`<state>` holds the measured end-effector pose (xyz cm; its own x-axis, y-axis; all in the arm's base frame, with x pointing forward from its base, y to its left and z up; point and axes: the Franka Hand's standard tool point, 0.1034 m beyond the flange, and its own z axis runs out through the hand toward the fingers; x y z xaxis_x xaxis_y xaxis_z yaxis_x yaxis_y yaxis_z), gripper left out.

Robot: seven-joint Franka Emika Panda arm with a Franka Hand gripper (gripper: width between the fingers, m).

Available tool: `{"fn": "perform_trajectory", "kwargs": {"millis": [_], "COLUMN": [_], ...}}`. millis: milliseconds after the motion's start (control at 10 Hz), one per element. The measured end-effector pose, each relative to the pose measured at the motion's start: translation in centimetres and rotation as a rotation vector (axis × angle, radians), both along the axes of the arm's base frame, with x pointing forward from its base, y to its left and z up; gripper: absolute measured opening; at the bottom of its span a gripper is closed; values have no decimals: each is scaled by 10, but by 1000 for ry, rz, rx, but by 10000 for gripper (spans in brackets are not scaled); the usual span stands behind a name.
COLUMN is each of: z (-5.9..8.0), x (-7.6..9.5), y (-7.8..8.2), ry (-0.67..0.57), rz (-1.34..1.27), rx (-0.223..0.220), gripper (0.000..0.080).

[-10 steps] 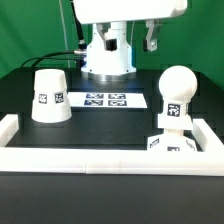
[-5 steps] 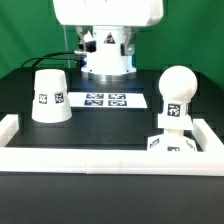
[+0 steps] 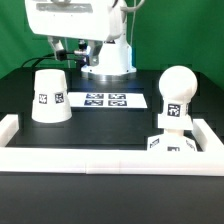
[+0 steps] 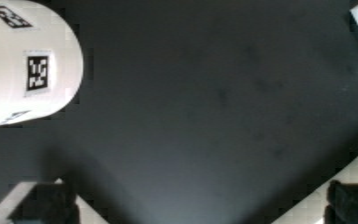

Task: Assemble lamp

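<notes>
The white cup-shaped shade (image 3: 50, 95) stands mouth down on the black table at the exterior view's left; it also shows in the wrist view (image 4: 25, 65). The round bulb (image 3: 177, 88) stands upright on the blocky base (image 3: 168, 145) at the exterior view's right, inside the rail's corner. My gripper (image 3: 68, 50) hangs above and behind the shade, apart from it. In the wrist view the gripper (image 4: 194, 210) is open and empty, with one of its fingers (image 4: 30, 205) at the frame's edge and bare table between the two.
The marker board (image 3: 105, 100) lies flat between the shade and the bulb. The long white border rail (image 3: 100, 162) runs along the front with raised ends at both sides. The arm's white pedestal (image 3: 108, 58) stands at the back with cables.
My gripper has swung from the middle to the exterior view's left and come lower, now above the shade. The lamp parts have not moved.
</notes>
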<state>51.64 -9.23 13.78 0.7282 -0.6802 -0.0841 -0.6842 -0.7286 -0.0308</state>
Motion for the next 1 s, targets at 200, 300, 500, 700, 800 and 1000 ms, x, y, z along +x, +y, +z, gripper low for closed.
{"fn": "perform_trajectory", "kwargs": {"millis": [200, 300, 500, 700, 800, 1000], "z": [-1, -3, -12, -18, -19, -19], "x": [-3, -8, -28, -38, -39, -38], "y": [-11, -16, -4, 7, 7, 7], "ry": [2, 5, 14, 24, 22, 22], "rz": [-7, -18, -73, -76, -69, -70], "rx": [-4, -6, -16, -20, -20, -18], "gripper": [699, 698, 699, 699, 699, 698]}}
